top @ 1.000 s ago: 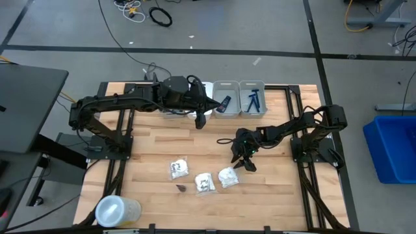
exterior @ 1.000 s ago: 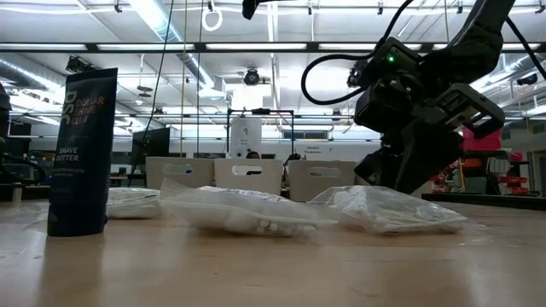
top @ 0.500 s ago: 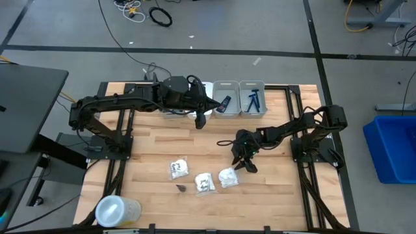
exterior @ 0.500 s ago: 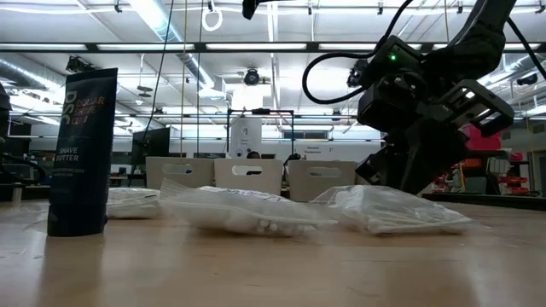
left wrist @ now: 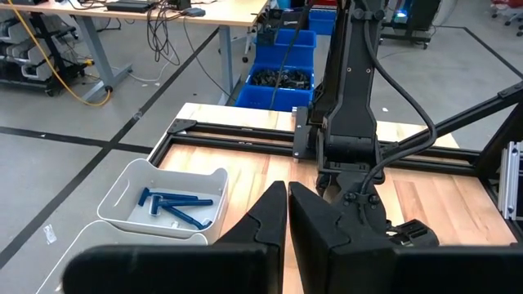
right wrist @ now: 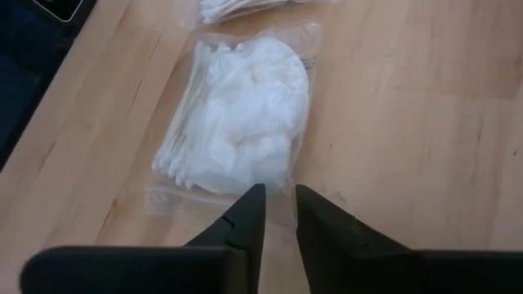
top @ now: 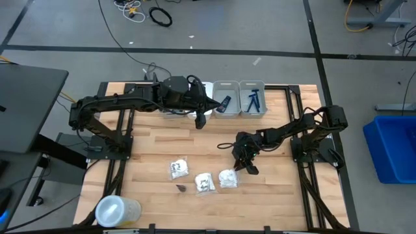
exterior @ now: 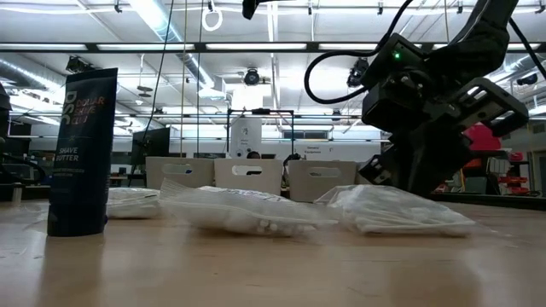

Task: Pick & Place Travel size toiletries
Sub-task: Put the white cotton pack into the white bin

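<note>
Three white crinkly packets lie flat on the wood toward the near edge: one [top: 177, 168], one [top: 204, 182], one [top: 227, 177]. A small dark pouch [top: 181, 188] stands upright beside them, tall in the low view [exterior: 81, 153]. My right gripper [top: 245, 167] is low at the right-hand packet [right wrist: 241, 131], its fingers a narrow gap apart, pointing down at the packet's clear edge [right wrist: 278, 189]. My left gripper [top: 199, 121] hangs shut above the table, just in front of the bins. Blue razors [left wrist: 172, 204] lie in the rightmost bin; a dark case [top: 225, 101] lies in the one beside it. My right gripper comes slanting down from the table's right side, its fingertips [right wrist: 252, 200] standing at the clear plastic edge of the right-hand packet. I cannot tell whether they touch it. The packet lies flat on the table.
Four bins sit in a row at the far edge, among them a white one [top: 207, 88], a grey one [top: 225, 85] and the razor bin [top: 252, 85]. A pale cylinder [top: 117, 211] lies at the near left corner. Bare wood stretches between the bins and the packets.
My right gripper has crept a little toward the table's near edge, closer to the right-hand packet. The left arm has kept still.
</note>
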Action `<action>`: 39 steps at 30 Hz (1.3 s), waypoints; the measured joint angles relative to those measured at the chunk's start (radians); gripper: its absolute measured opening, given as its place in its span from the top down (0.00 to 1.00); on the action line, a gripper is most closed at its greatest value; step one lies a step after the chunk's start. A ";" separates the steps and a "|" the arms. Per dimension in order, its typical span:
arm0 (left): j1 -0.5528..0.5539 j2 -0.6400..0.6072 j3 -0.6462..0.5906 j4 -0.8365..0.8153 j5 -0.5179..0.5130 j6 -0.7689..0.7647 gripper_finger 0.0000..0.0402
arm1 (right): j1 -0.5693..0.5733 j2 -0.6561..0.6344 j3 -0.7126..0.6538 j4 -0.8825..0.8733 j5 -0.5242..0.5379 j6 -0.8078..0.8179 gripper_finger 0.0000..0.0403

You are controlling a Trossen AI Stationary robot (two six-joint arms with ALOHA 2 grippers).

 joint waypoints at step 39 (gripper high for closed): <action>0.000 0.000 0.000 0.005 0.005 0.002 0.94 | -0.014 -0.189 0.000 -0.133 -0.042 0.030 1.00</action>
